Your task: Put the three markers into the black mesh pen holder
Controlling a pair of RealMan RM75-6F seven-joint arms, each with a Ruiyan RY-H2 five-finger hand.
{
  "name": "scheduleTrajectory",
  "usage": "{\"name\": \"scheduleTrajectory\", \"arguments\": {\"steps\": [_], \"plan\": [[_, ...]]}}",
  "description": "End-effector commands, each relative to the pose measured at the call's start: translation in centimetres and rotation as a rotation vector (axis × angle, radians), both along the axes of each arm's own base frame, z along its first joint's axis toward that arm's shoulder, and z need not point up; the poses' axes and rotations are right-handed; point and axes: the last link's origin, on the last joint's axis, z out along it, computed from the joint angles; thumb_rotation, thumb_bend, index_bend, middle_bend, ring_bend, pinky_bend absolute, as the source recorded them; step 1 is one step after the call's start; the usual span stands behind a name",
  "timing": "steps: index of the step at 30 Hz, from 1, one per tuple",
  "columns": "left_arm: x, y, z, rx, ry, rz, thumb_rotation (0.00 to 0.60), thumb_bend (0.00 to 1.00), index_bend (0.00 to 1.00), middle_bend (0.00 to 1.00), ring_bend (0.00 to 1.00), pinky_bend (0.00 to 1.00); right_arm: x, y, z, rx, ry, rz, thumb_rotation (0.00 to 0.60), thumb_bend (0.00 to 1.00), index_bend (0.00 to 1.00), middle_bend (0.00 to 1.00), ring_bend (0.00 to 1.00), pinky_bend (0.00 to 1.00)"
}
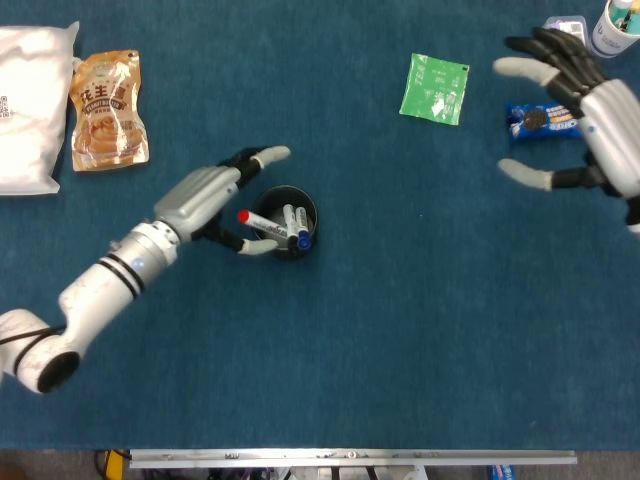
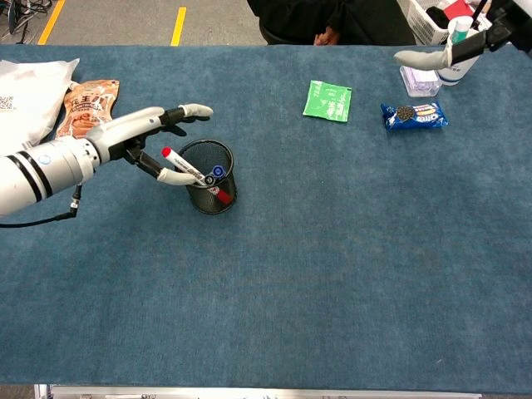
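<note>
The blue table (image 2: 332,274) fills both views. At the far left edge, upper corner, a big white bag (image 1: 30,105) lies flat, with a tan snack pouch (image 1: 108,110) just beside it on its right.

Left of centre, the left hand (image 1: 205,195) hovers against the black mesh pen holder (image 2: 209,193), fingers spread wide and holding nothing: the long fingers reach above and past the rim in the head view, and the thumb (image 2: 176,176) sits low against the holder's near left side. The holder stands upright on the cloth.

Inside it are the 3 markers (image 1: 285,225), leaning. The red-capped marker (image 2: 184,166) tilts furthest, its cap poking out over the left rim toward the hand. The blue-capped one (image 1: 302,238) shows at the lower right of the opening, and a third white barrel (image 1: 291,218) lies between them.

Over at the right edge, upper part of the frame, the right hand (image 1: 585,110) hangs above the table, fingers fanned wide, empty. Directly beneath it lies a blue cookie packet (image 2: 413,115).

Upper centre, a green sachet (image 1: 436,88) lies flat. In the top right corner, a clear plastic box (image 2: 420,81) and a white cup (image 1: 615,25) sit close together.
</note>
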Motion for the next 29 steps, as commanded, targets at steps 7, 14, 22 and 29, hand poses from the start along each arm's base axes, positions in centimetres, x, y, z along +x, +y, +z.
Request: {"name": "scheduleTrajectory", "arguments": {"steps": [7,14,22,29], "plan": [[-3.2,-0.3,6.3,0.342,0.167,-0.046,0.600,0.17,0.00,0.08,0.05,0.12,-6.2,3.4,2.6,-0.156,0.203,-0.182,0.600,0.29,0.26,0.19,0.05,0.00],[-7.2,-2.9,10.0,0.570,0.323,0.025,0.600,0.17,0.00,0.09,0.05,0.12,-10.5,7.1,3.6,-0.226,0.321,-0.313,0.600,0.32,0.31,0.21,0.06,0.02],[-10.1,-7.3,12.6,0.678,0.459,0.114,0.600,0.17,0.00,0.10,0.06,0.12,-13.2,10.1,4.1,-0.239,0.351,-0.435,0.600,0.36,0.33,0.22,0.06,0.02],[-11.0,-10.2,13.3,0.721,0.494,0.169,0.600,0.17,0.00,0.10,0.06,0.12,-14.3,11.0,4.2,-0.230,0.354,-0.486,0.600,0.38,0.33,0.22,0.06,0.02]]}}
